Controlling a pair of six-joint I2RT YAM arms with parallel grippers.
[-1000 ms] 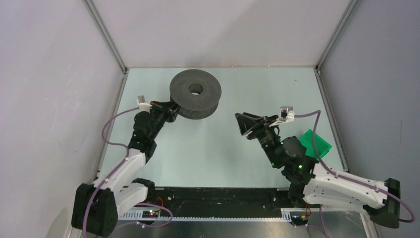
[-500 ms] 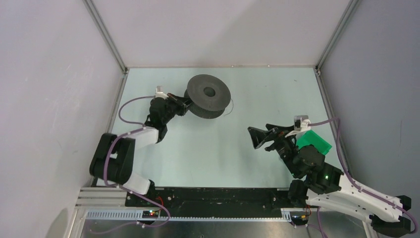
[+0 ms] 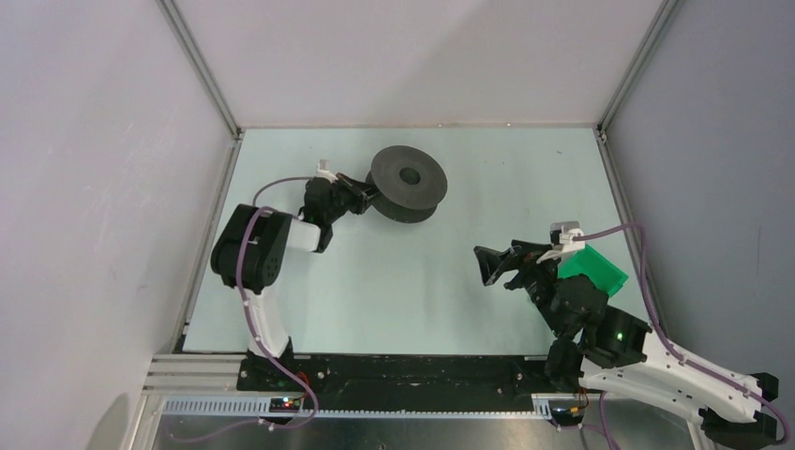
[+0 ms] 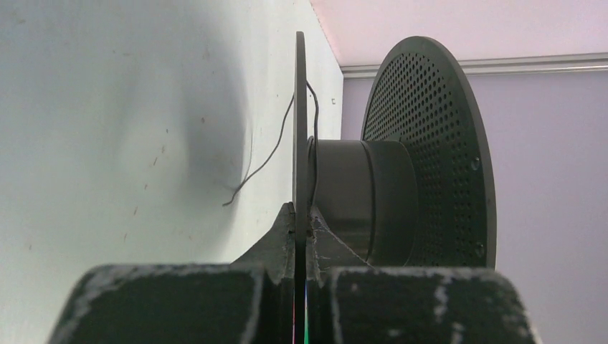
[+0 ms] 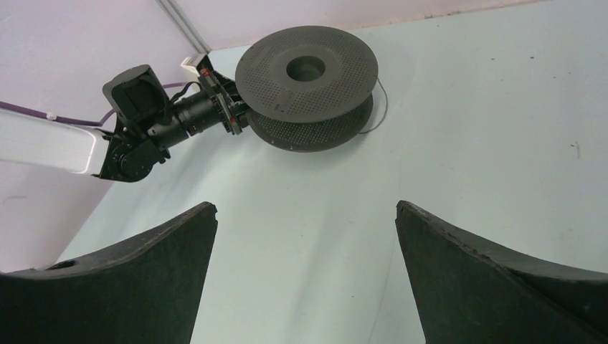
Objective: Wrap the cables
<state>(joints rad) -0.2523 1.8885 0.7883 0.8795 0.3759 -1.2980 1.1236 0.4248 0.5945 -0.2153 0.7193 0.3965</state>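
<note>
The big dark grey spool [image 3: 408, 181] is held in the air over the back middle of the table, slightly tilted. My left gripper [image 3: 367, 197] is shut on the edge of its lower flange [image 4: 301, 143], one fingertip on each face. The thin dark cable [image 4: 267, 159] leaves the flange rim, and its loose end curls over the table. In the right wrist view the cable [image 5: 381, 107] loops at the spool's [image 5: 308, 72] right side. My right gripper [image 3: 489, 265] is open and empty, well to the near right of the spool, facing it [image 5: 305, 208].
A green flat piece [image 3: 595, 269] lies at the right edge, under my right wrist. Metal frame posts [image 3: 202, 70] and grey walls enclose the table on three sides. Purple arm cords [image 3: 267, 187] trail behind both wrists.
My left arm has moved down and to the right, carrying the spool to the right by its flange. My right gripper has drawn back toward the near right, still open.
</note>
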